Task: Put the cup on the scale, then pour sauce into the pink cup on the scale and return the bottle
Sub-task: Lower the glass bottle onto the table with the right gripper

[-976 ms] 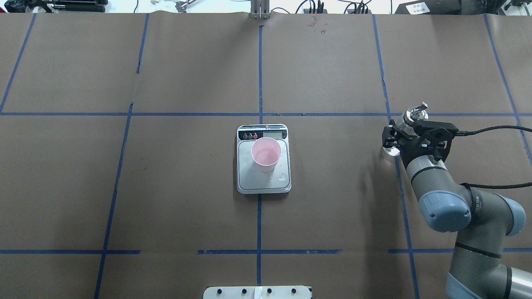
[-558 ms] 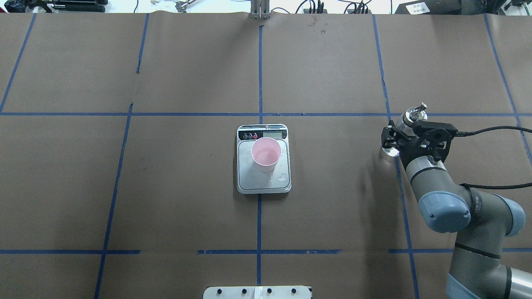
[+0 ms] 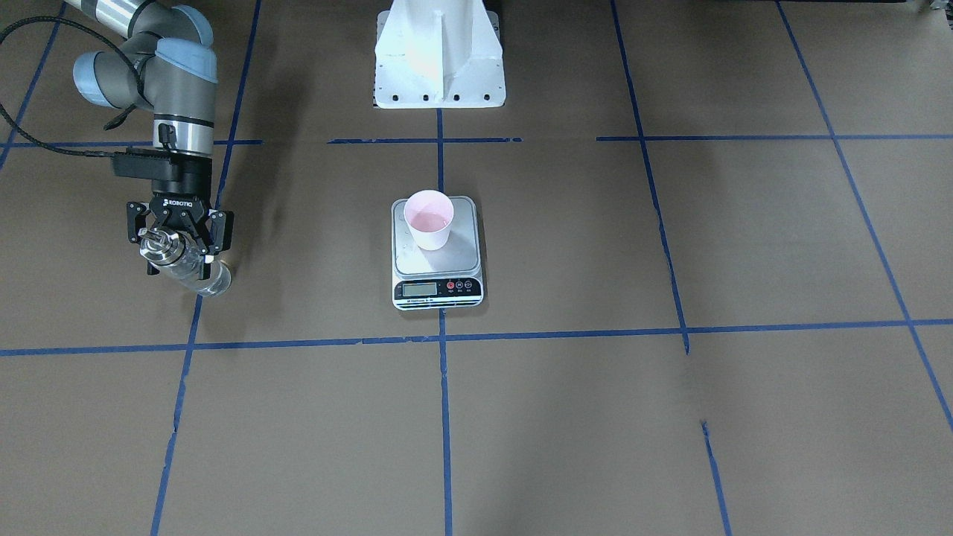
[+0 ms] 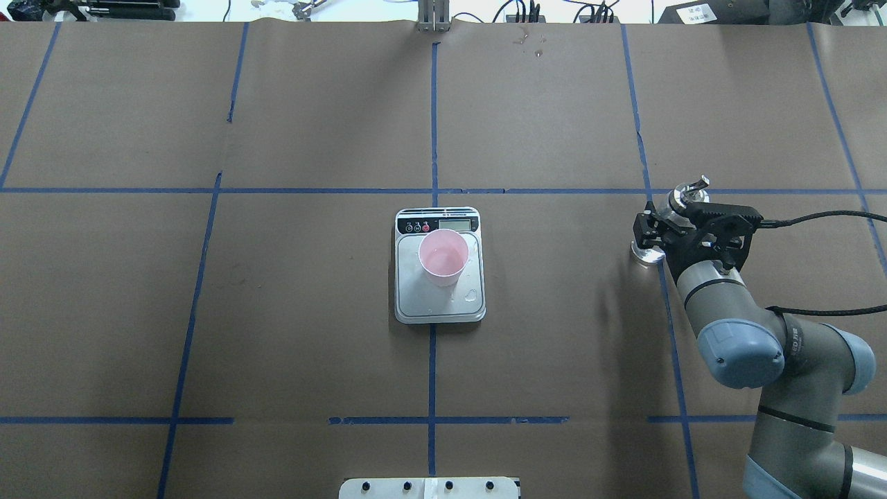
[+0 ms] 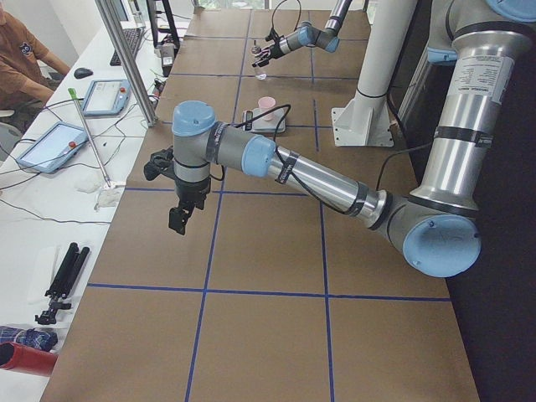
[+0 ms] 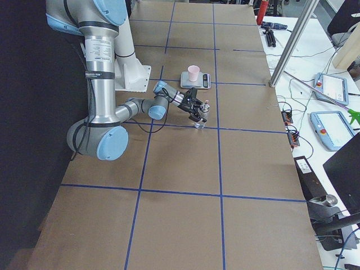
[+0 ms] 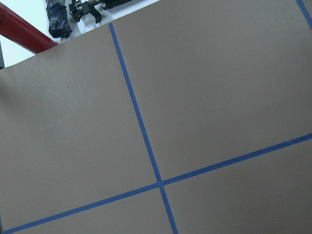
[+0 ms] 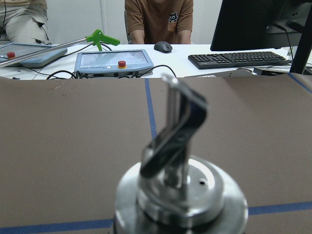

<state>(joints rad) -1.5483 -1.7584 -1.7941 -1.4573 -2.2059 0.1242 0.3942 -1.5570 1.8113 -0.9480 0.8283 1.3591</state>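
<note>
Observe the right gripper (image 3: 180, 259): its jaws are opening around the bottle (image 3: 210, 281), toward the right edge of the counter (image 4: 554, 333). The left gripper (image 5: 177, 219) jaws are open.

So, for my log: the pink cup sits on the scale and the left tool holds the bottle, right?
No: the right tool is releasing the bottle, not the left, as the overhead exterior view shows. The pink cup does sit on the scale.
</note>
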